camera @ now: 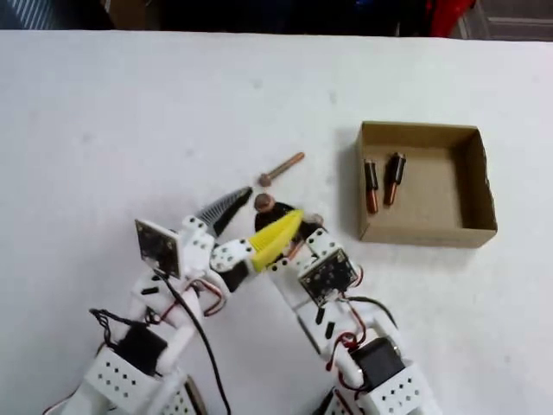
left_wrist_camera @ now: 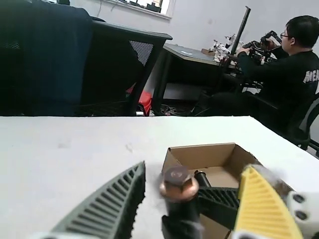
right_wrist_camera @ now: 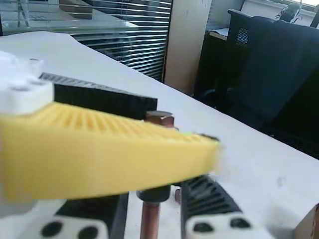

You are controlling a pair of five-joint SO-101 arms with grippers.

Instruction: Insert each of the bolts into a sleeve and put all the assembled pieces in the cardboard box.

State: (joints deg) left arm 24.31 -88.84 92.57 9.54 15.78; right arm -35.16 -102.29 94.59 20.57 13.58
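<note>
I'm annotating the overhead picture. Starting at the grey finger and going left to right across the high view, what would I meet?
grey finger → loose bolt lying on the table → cardboard box, and inside it the left assembled piece, then the right assembled piece.

1. Plain white over the table (camera: 130, 112).
2. Copper along the loose bolt (camera: 281, 169), 12 o'clock of the left gripper (camera: 275, 202).
3. Grey ribbing on one finger (camera: 223, 207), yellow ribbing on the other (camera: 275, 239).
4. Plain brown on the cardboard box (camera: 428, 233), 3 o'clock of the loose bolt.
5. Black above, copper below on the assembled pieces (camera: 371, 186) inside.
6. White with black holes on the left arm (camera: 117, 376).
</note>
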